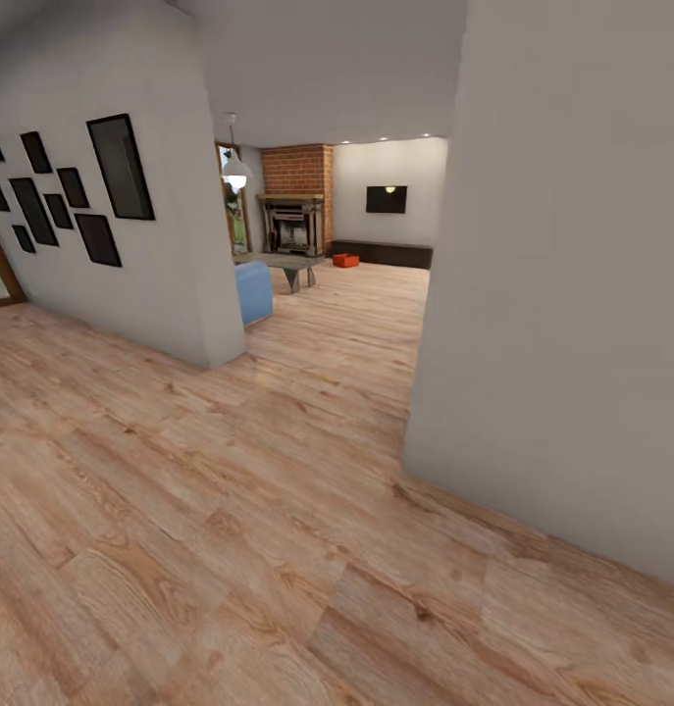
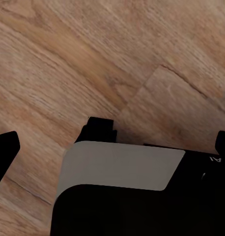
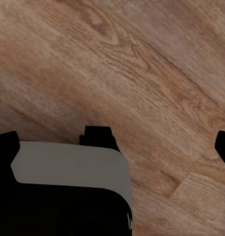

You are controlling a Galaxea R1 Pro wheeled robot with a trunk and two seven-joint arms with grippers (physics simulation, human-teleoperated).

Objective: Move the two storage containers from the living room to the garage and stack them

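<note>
I should roll straight between the walls (image 1: 562, 294) toward the orange container (image 1: 345, 260), both grippers' opening impossible to tell, nothing visibly held.

The floor (image 1: 229, 510) is light wood plank with strong grain and a soft satin sheen; in the wrist views the same planks (image 2: 93, 64) look matt, their seams plain. The walls (image 1: 562, 294) are smooth matt white plaster or paint. The fireplace (image 1: 299, 172) is rough red brick around a dark surround. The frames (image 1: 121, 167) hold glossy black panels. The sofa (image 1: 254, 292) looks like blue cloth. A far bin (image 1: 345, 260) is plain orange-red, too small to judge. Each end effector (image 3: 156, 142) has matt black fingers and a smooth grey body plate
</note>
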